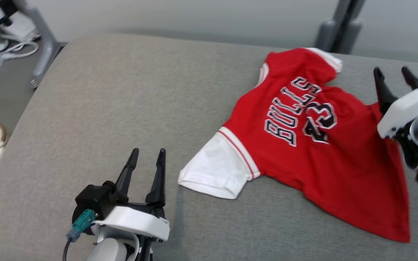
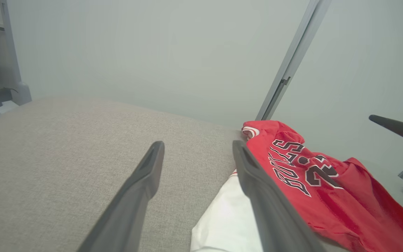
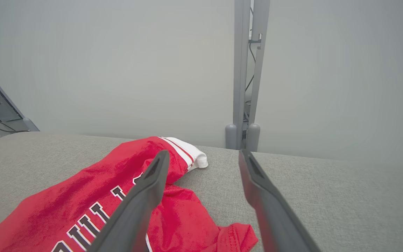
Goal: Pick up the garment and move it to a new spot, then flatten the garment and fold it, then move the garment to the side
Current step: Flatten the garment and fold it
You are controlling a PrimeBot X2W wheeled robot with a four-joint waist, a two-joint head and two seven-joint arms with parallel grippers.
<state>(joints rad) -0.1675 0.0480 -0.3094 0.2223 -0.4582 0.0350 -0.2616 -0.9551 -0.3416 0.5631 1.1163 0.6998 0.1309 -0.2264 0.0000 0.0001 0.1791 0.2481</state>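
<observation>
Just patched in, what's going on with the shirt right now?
Nothing is gripped at the moment. The red jersey lies on the grey padded surface, lettering up, but not flat: it is rumpled along its right side and the far sleeve is bunched. The left tool is open beside the near white sleeve, apart from it. The right tool is open at the jersey's right edge. No fold has been made yet.
</observation>
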